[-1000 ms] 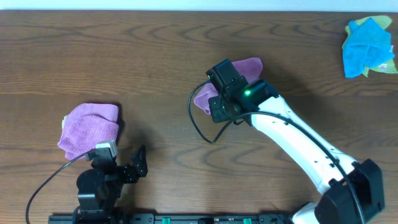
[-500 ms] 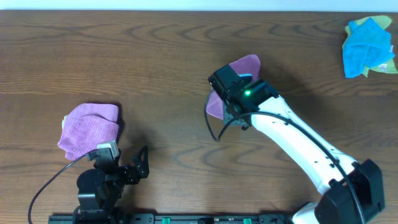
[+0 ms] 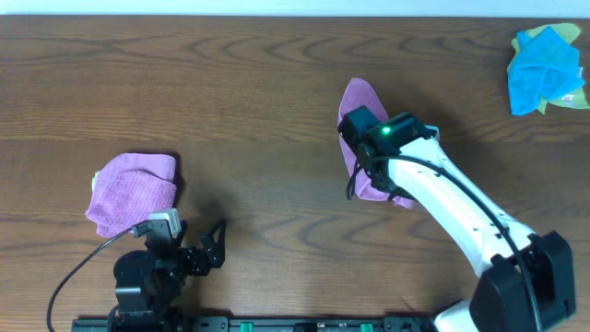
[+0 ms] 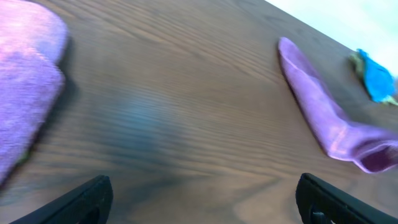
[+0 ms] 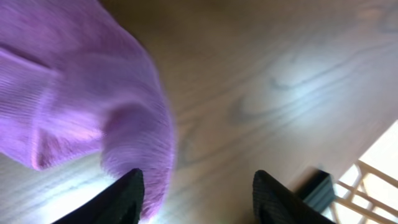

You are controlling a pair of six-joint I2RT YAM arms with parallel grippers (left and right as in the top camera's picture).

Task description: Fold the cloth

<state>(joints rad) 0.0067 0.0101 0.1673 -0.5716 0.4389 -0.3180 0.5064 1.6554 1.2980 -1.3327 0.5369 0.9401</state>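
Wood table [image 3: 230,92]: cloth [image 3: 355,98] beneath right gripper [image 5: 198,179], jaws spread; left gripper [image 4: 203,185] spread, well apart.

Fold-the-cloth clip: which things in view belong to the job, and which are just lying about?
In the job:
- purple cloth, mid-table
- right gripper, open above it

Lying about:
- folded purple cloth, at the left
- blue cloth and yellow-green cloth, far corner
- left gripper, open and empty
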